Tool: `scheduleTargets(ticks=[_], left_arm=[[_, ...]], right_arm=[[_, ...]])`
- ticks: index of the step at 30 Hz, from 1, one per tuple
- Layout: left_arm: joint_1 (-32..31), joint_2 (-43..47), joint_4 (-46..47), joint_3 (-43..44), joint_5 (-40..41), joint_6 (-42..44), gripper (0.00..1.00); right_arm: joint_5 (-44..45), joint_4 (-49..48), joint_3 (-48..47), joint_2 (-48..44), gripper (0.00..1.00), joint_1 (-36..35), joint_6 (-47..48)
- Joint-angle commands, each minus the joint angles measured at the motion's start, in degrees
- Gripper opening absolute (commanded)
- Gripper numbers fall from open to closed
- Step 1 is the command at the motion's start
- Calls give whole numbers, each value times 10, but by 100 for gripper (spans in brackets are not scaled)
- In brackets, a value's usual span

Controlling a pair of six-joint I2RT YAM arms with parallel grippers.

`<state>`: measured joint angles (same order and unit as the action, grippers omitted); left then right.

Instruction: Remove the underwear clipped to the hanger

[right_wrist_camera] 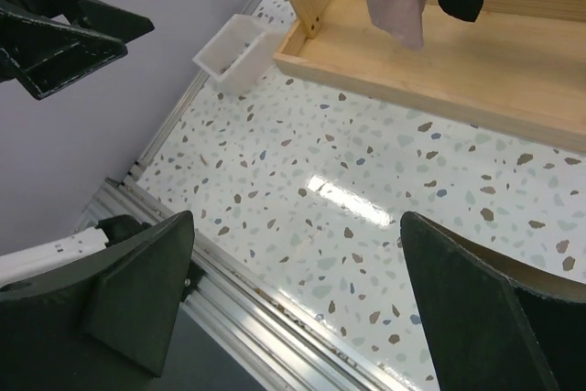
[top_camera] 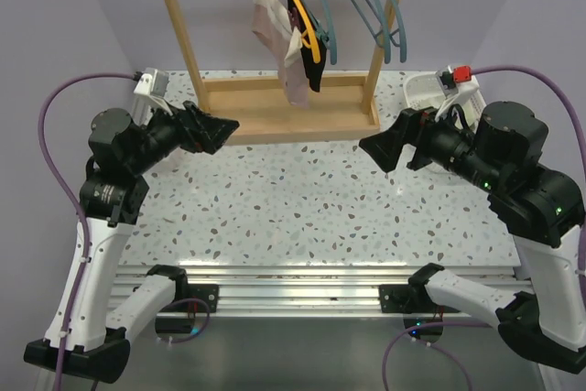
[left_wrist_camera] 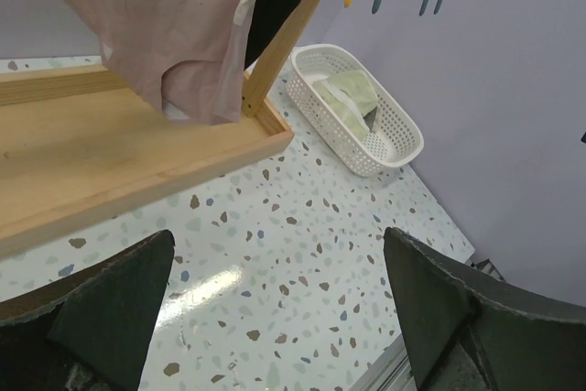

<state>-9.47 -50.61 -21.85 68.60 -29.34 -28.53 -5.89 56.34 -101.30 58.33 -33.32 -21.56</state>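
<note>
Underwear is hanging long axis vertical, hems pointing down, near the table's far edge.
Top view: the pink underwear (top_camera: 275, 25) and black underwear (top_camera: 312, 61) are dangling side by side from a yellow hanger (top_camera: 311, 29) over the wooden rack (top_camera: 293, 125). The left gripper (top_camera: 218, 130) and right gripper (top_camera: 377, 148) are flanking it, jaws spread wide and grasping nothing. Left wrist: pink cloth is drooping over the rack's base, with a white basket (left_wrist_camera: 366, 157) lying beyond it toward the far right corner. Right wrist: both hems are hanging above the base.
</note>
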Motion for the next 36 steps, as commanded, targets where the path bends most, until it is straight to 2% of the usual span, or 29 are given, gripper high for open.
scheduleTargets(ticks=[1, 4, 7, 12, 19, 25, 29, 36], left_arm=[[-4, 6, 30, -1, -12, -7, 100], [-4, 10, 28, -4, -9, -6, 100], [-5, 11, 30, -14, -10, -6, 100], [-6, 4, 40, -17, -19, -11, 100], [-6, 3, 17, 0, 0, 8, 100], [-6, -1, 15, 4, -1, 9, 100], [-6, 2, 8, 7, 3, 16, 100], [-6, 10, 0, 0, 7, 20, 100]], right_arm=[[17, 0, -7, -8, 98, 0, -15], [22, -36, 7, -15, 98, 0, -8], [32, -126, 40, -13, 98, 1, 25], [66, -147, -56, 111, 97, 0, 71], [125, -266, -89, 184, 91, 1, 149], [210, -300, -149, 260, 81, 0, 186], [198, -301, -198, 321, 72, 6, 194], [168, -257, -322, 422, 69, 25, 192]])
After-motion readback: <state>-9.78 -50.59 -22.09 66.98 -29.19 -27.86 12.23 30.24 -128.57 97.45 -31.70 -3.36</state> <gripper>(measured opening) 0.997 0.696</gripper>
